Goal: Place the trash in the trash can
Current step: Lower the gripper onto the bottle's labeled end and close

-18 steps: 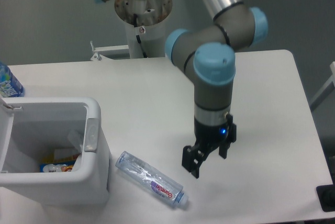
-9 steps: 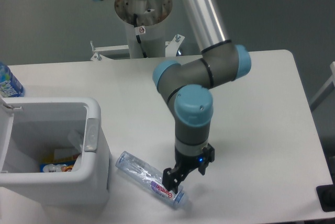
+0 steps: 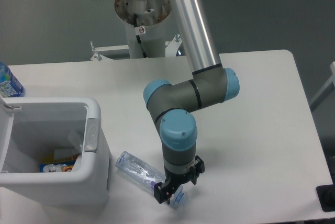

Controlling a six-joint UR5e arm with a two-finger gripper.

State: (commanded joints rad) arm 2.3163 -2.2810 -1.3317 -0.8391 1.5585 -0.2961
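A clear plastic bottle with a pink-red label lies on its side on the white table, just right of the trash can. The trash can is a large white bin at the front left, with a grey latch on its rim and some items showing at the bottom. My gripper is down over the cap end of the bottle, its black fingers on either side of the neck and label. The arm covers most of the label but not the cap. The fingers are open, not closed on the bottle. No white paper carton is in sight.
A bottle with a blue label stands at the table's far left edge behind the bin. The robot's base column rises beyond the back edge. A dark object sits off the table's front right corner.
The arm has swung left and toward the front. The gripper went from hanging right of the bottle to sitting low over the bottle's cap end. The bottle lies where it was.
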